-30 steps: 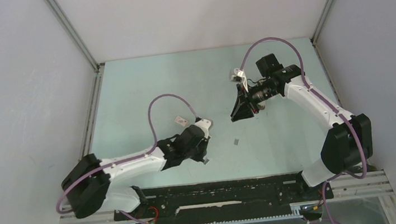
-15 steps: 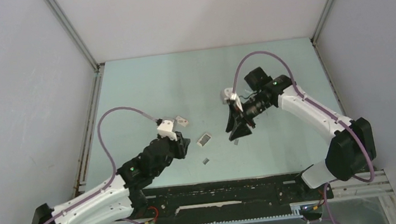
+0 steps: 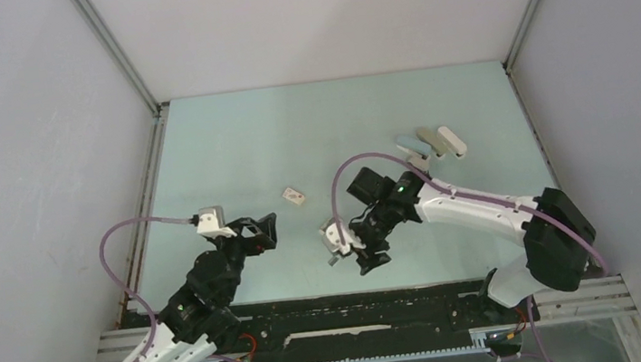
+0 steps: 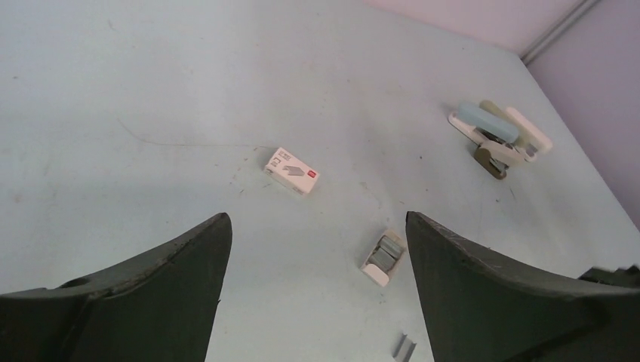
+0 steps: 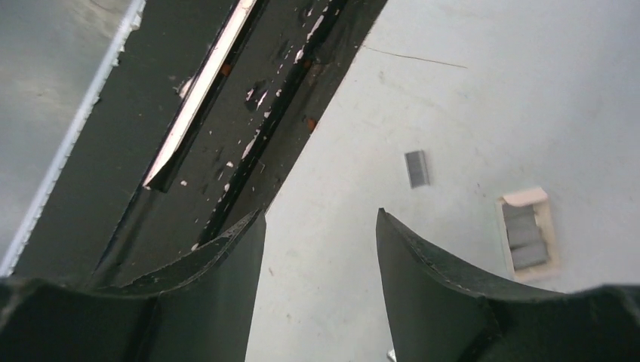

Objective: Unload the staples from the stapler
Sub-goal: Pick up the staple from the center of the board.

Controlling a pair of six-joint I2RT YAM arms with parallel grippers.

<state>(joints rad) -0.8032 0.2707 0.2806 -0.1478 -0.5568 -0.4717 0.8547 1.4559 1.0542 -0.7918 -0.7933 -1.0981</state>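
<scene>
The light-blue stapler (image 3: 429, 143) (image 4: 498, 136) lies fanned open at the back right of the table, with no gripper near it. A short grey strip of staples (image 4: 404, 348) (image 5: 416, 168) lies loose on the table near the front centre. My left gripper (image 3: 261, 231) (image 4: 317, 217) hovers open at the near left with nothing between its fingers. It looks across the table toward the stapler. My right gripper (image 3: 368, 262) (image 5: 320, 213) is open and empty above the near edge, just beside the strip of staples.
A small open white tray (image 4: 383, 256) (image 5: 528, 234) holding grey staple blocks lies by the loose strip. A closed white box with a red mark (image 3: 294, 196) (image 4: 292, 170) sits mid-table. The black base rail (image 5: 226, 113) runs along the near edge under the right gripper.
The left gripper opened and drew back to the near left, leaving the white tray on the table. The right arm swung from the back to the near centre, opening wider and uncovering the stapler.
</scene>
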